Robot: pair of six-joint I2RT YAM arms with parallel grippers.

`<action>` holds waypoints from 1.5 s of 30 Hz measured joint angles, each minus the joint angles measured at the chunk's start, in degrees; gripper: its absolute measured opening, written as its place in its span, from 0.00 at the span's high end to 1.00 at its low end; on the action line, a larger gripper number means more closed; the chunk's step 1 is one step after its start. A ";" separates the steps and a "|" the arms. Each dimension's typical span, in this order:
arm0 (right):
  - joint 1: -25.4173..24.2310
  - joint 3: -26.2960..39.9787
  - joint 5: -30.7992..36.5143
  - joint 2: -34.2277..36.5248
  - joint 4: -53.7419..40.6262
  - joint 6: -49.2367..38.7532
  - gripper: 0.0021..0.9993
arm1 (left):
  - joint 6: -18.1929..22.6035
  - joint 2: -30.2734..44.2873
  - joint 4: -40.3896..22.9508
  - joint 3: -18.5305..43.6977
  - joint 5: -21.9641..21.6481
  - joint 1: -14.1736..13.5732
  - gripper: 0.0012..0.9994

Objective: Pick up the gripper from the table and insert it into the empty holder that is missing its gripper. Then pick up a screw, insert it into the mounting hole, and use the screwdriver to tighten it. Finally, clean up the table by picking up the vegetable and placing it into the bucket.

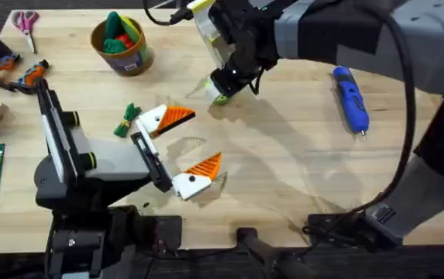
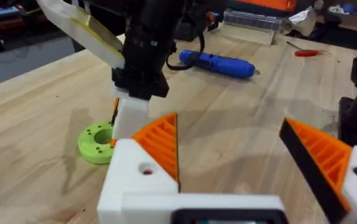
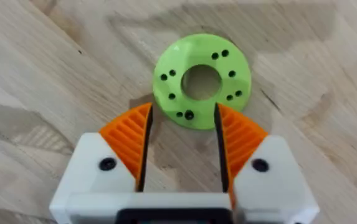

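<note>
Nearest you, your left pincer rests apart on the surface beside the vegetable. Beyond it, your right pincer hangs apart over the green disc. Farther off, the screwdriver lies untouched; the bucket awaits the vegetable.

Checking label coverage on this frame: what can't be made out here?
- Lime-green disc: overhead, mostly covered by the right gripper; clear in the right wrist view.
- Any screw in the disc's holes: too small to tell.
- Vegetable: overhead, too small for detail.
- Bucket contents: overhead, piled toys, lower ones hidden.
- Left gripper: open; the left wrist view cuts off its bases.
</note>
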 joint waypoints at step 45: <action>-0.11 0.02 0.44 1.62 0.66 0.46 0.68 | 0.00 0.00 0.00 0.00 0.00 0.00 0.01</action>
